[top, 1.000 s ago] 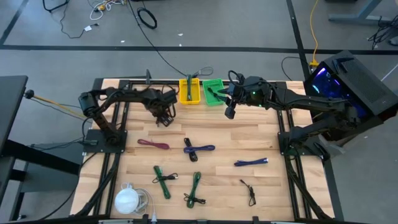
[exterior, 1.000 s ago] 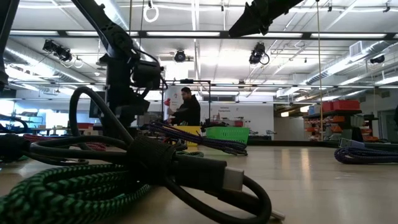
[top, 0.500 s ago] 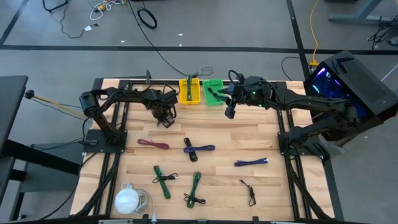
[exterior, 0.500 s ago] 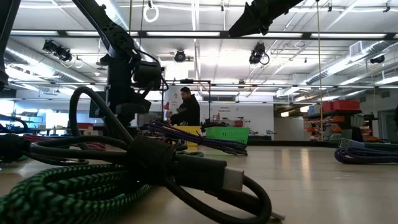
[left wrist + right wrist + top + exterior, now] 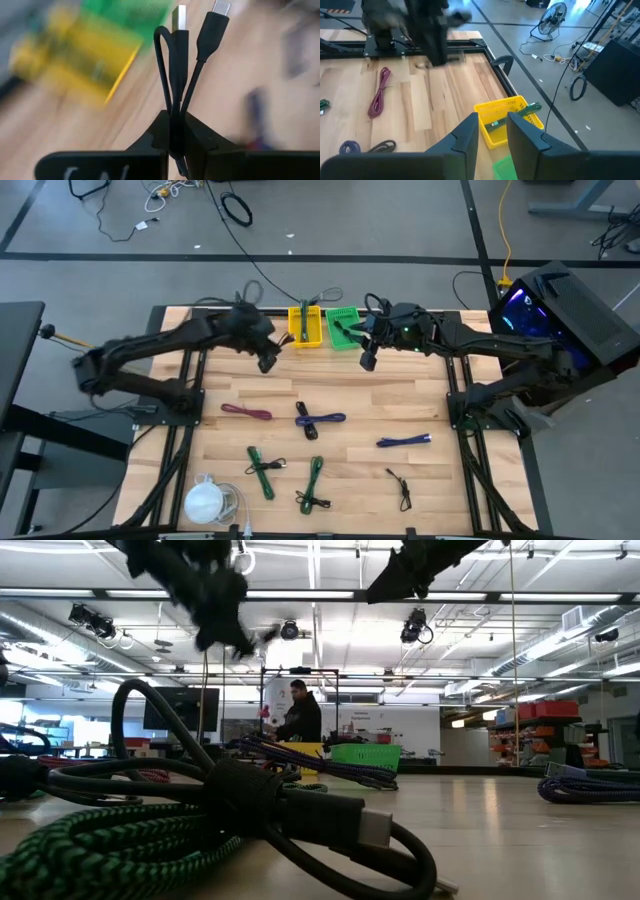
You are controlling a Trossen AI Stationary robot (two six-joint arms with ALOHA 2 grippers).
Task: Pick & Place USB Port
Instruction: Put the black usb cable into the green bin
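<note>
My left gripper (image 5: 268,361) is shut on a black USB cable (image 5: 175,65) above the table, close to the left of the yellow bin (image 5: 306,327). The cable's two plugs, a flat USB-A (image 5: 180,15) and a smaller one (image 5: 220,8), stick out past the fingertips. The left arm shows blurred and high in the low view (image 5: 214,600). My right gripper (image 5: 368,361) hovers open and empty in front of the green bin (image 5: 344,327); its wrist view shows the gap between its fingers (image 5: 493,137). My left gripper pinches the black cable's bunched strands (image 5: 173,102) between its two fingers, a short way behind the plugs. Several strands run through the pinch. The cable is lifted clear of the table, and its plug ends point away from the fingers.
On the table lie a maroon cable (image 5: 246,412), a purple-blue one (image 5: 319,420), a blue one (image 5: 404,441), two green ones (image 5: 260,470) (image 5: 314,485), a thin black one (image 5: 402,487) and a white thing (image 5: 205,500) at the near left. A person (image 5: 300,712) stands beyond the table.
My left gripper has risen from the tabletop, after closing on the black cable, which is now lifted clear of the wood. The left arm has stretched out and swung up. My right arm has kept still.
</note>
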